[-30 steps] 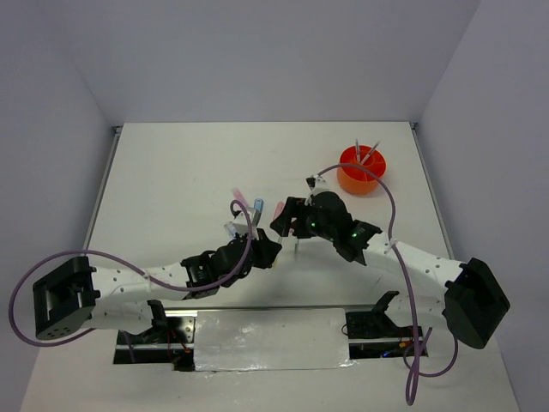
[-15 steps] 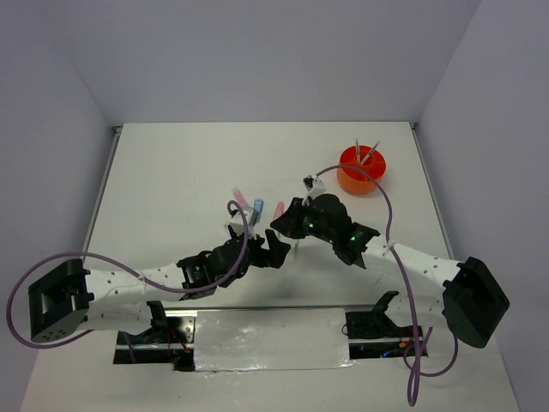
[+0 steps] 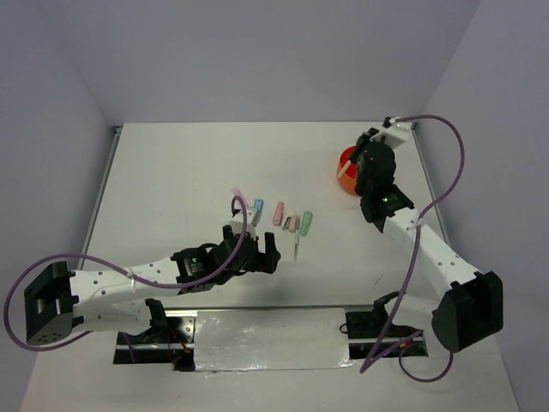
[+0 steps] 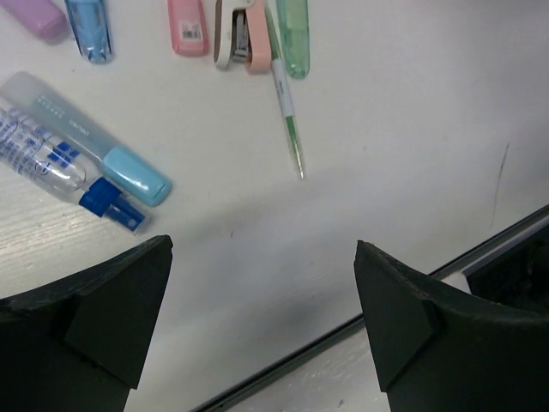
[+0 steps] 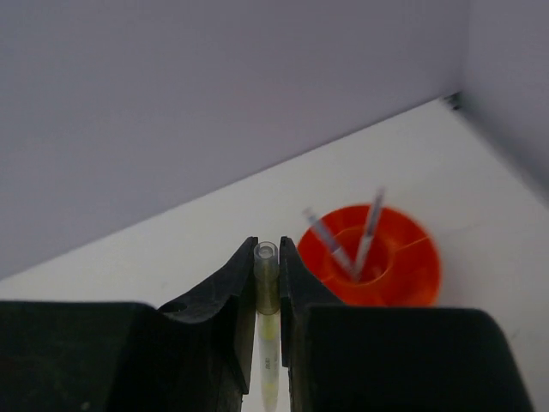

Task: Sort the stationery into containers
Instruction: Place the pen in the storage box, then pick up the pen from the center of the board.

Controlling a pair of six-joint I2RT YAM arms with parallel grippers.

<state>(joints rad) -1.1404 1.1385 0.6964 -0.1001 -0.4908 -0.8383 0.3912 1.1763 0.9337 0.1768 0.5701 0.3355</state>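
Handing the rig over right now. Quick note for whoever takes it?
Left gripper: open, empty, over the table near the pastel markers.
Right gripper: shut on a yellow pen, close to the orange organiser.
Done: two grey pens stand in the organiser.
To do: drop the yellow pen in, then sort the markers, the green pen and the blue-and-clear piece.

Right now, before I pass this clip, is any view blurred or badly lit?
Right wrist view: the round orange plastic organiser and the thin grey pens in it are smeared, while the right pincer and the clear yellow-tinted pen it grips look sharper. Left wrist view: the thin green pen is sharp, the open left pincer dark and soft-edged. Top view: even light, soft shadows.
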